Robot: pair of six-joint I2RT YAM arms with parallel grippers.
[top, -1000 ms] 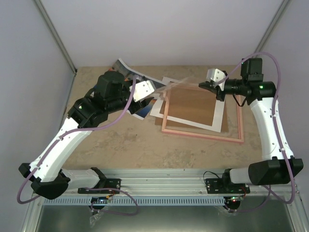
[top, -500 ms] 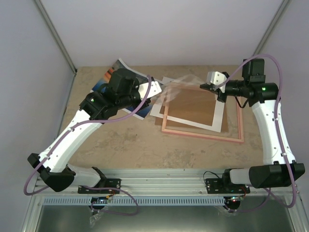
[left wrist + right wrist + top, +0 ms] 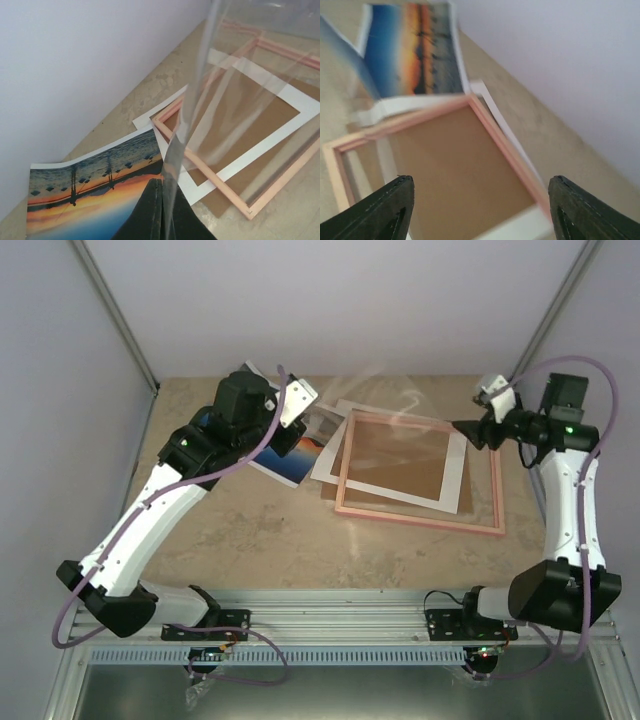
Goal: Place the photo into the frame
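Note:
The photo point(image 3: 95, 187), an orange sunset over blue water, lies face up at the back left of the table point(image 3: 250, 530), partly under my left arm point(image 3: 285, 462). The pink frame point(image 3: 420, 521) lies flat to its right, over a brown board with a white border point(image 3: 395, 462). My left gripper point(image 3: 161, 189) is shut on the edge of a clear plastic sheet point(image 3: 200, 80), which rises tilted above the frame's left end. My right gripper point(image 3: 480, 185) hangs open and empty above the frame's right end point(image 3: 495, 135).
Grey walls point(image 3: 330, 310) close in the back and both sides. In the top view, the clear sheet point(image 3: 375, 410) shows as a faint glint between my left gripper point(image 3: 305, 405) and my right gripper point(image 3: 478, 422). Bare tabletop lies in front of the frame.
My right gripper has opened, let go of the clear sheet and pulled away to the right. My left gripper has closed on the sheet's left edge and moved toward the back.

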